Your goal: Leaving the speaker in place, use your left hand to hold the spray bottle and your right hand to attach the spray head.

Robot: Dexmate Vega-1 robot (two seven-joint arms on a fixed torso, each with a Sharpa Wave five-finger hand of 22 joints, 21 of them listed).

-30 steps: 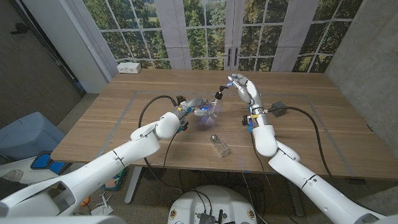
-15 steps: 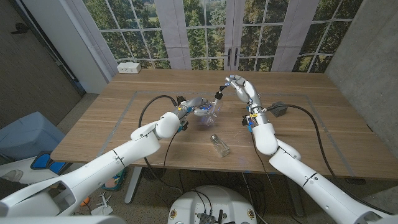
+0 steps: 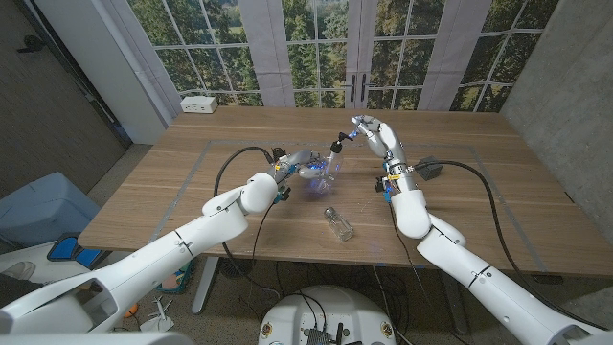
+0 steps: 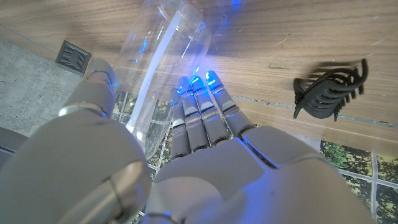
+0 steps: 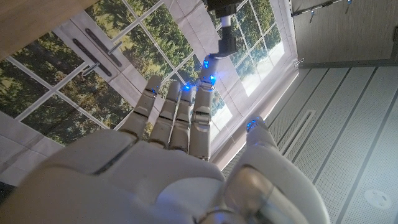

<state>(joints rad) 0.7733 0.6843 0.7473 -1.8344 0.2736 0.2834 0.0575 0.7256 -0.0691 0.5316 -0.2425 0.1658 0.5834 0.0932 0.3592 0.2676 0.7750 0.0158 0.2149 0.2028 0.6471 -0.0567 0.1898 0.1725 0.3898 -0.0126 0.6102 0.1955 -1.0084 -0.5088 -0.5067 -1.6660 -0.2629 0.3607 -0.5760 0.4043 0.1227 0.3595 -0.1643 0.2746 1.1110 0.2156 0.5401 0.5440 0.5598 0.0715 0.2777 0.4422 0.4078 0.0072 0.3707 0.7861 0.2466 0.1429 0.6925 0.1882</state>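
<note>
My left hand [image 3: 299, 167] grips the clear spray bottle [image 3: 327, 171] and holds it tilted above the middle of the table, neck toward my right hand. The black spray head [image 3: 338, 145] sits at the bottle's neck. My right hand [image 3: 378, 137] reaches over it with fingers spread, fingertips at the spray head and thumb apart. In the right wrist view the spray head [image 5: 224, 34] lies just past the fingertips [image 5: 205, 78] of my right hand [image 5: 180, 143]. In the left wrist view my left hand [image 4: 199, 149] wraps the bottle [image 4: 155, 74]. The small dark speaker [image 3: 428, 169] stands behind my right forearm.
A small clear jar [image 3: 337, 223] lies on the wooden table [image 3: 192, 201] near the front edge. In the left wrist view a black hair claw clip [image 4: 329, 90] lies on the wood. A white power strip [image 3: 199, 103] sits at the far left corner.
My right hand's fingers curled down toward the spray head half a second ago and have since curled a little more. The bottle and my left hand have barely moved.
</note>
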